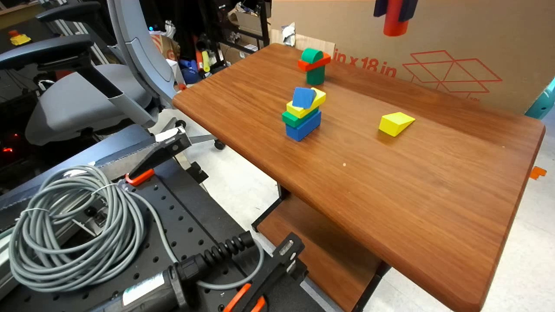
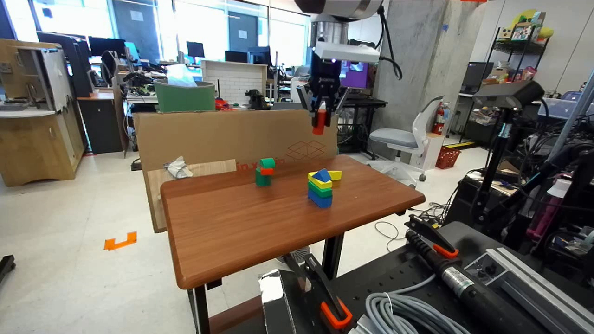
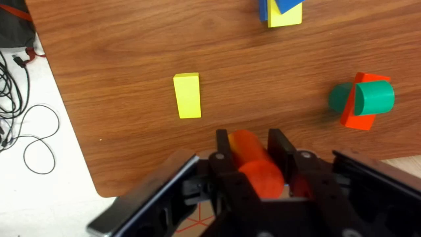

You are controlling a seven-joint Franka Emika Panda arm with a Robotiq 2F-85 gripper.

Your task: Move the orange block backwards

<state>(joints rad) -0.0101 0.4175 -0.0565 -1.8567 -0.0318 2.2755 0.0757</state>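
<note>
The orange blk (image 2: 319, 125) is up in the air, higher than the table (image 2: 232, 227), approx. upright, its lower end poking out below the gripper (image 2: 321, 119), which grasps it btwn both jaws. On the table: yel. wedge (image 1: 395, 124); apart from it, a blue/grn./yel. stack (image 1: 302, 111) w/ a blue top blk (image 1: 303, 98); farther from the wedge, a grn. stack (image 1: 315, 66) w/ a red-orange piece (image 3: 358, 121) sandwiched in.

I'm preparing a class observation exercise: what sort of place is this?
Probably a robotics lab: a robot arm, a perforated black bench, and computer monitors in the background suggest it.
</note>
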